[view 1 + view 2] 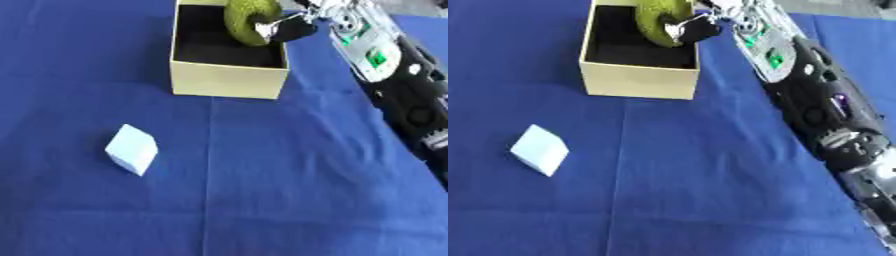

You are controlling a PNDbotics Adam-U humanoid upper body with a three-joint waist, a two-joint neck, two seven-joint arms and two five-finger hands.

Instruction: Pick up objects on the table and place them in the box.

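Left eye view shows my right hand over the box, with its fingers curled round a green curved thing; the thing hangs just above the dark inside of the box; I think it is soft and light, so it should drop in without harm; a pale blue block sits on the blue cloth, well apart from the box; it looks stiff and light; I would take it by two flat sides; my left hand does not show.

Pale cube sits unobstructed; box stands well apart.
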